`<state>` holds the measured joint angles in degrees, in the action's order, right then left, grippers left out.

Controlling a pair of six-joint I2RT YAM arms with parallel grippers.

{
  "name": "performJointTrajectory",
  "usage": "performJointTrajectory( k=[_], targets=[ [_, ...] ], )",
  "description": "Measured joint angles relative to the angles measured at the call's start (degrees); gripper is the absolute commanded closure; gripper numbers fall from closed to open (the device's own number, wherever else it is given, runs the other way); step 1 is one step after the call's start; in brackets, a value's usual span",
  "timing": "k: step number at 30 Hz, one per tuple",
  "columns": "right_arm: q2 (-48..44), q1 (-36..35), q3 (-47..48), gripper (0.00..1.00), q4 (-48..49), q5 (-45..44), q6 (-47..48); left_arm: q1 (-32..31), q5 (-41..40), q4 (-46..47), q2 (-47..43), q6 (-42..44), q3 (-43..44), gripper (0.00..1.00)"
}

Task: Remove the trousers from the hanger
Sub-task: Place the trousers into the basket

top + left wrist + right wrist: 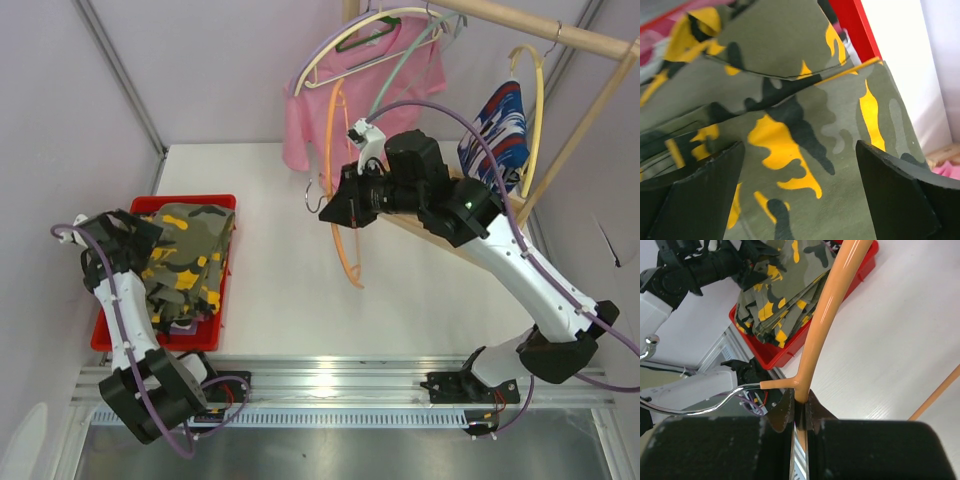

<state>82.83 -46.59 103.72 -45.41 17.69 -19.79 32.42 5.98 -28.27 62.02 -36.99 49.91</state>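
Note:
Yellow-olive camouflage trousers (190,255) lie heaped in the red bin (110,335) at the left. My left gripper (140,240) hovers just over them, open, with nothing between its fingers; its wrist view is filled by the trousers (790,100), which run under the left gripper (800,192). My right gripper (335,207) hangs above the table's middle, shut on the bare orange hanger (345,255). In its wrist view the right gripper (800,407) pinches the orange hanger (825,320) just below its metal hook (690,407). Blue, white and red print trousers (500,125) hang on a yellow hanger at the back right.
A wooden rack (590,40) crosses the back right, carrying a pink T-shirt (310,120) on its own hangers. The red bin's rim (855,25) lies beside the white tabletop (900,340). A metal rail runs along the near edge.

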Motion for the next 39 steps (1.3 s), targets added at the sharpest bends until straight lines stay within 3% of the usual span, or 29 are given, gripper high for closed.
performJointTrajectory(
  k=[9, 17, 25, 27, 33, 36, 37, 39],
  targets=[
    [-2.5, 3.1, -4.7, 1.0, 0.7, -0.9, -0.7, 1.0, -5.1, -5.1, -3.3, 0.2, 0.3, 0.0],
    [-2.2, 7.9, -4.9, 1.0, -0.1, 2.7, -0.2, 1.0, -14.4, -9.5, -10.7, 0.0, -1.1, 0.01],
    [-0.8, 8.0, -4.7, 1.0, 0.4, 5.3, -0.5, 1.0, -17.1, -10.2, -9.9, 0.6, -2.5, 0.03],
    [-0.2, 8.0, -4.7, 1.0, 0.5, 5.7, -0.9, 1.1, -16.2, -9.8, -9.9, 0.5, -4.0, 0.11],
    [0.9, 8.0, -4.7, 1.0, 0.5, 5.8, -1.2, 1.1, -14.9, -9.6, -11.9, -0.4, -6.4, 0.77],
    [0.9, 8.0, -4.6, 1.0, 0.5, 5.8, -1.2, 1.1, -15.0, -9.5, -15.0, -0.8, -6.4, 0.89],
    [0.9, 8.0, -4.6, 1.0, 0.5, 5.8, -1.2, 1.1, -15.1, -9.5, -16.0, -0.9, -6.4, 0.99],
    [0.9, 8.0, -4.6, 1.0, 0.5, 5.8, -1.2, 1.1, -15.5, -9.8, -17.3, -1.2, -5.7, 1.0]
  ],
)
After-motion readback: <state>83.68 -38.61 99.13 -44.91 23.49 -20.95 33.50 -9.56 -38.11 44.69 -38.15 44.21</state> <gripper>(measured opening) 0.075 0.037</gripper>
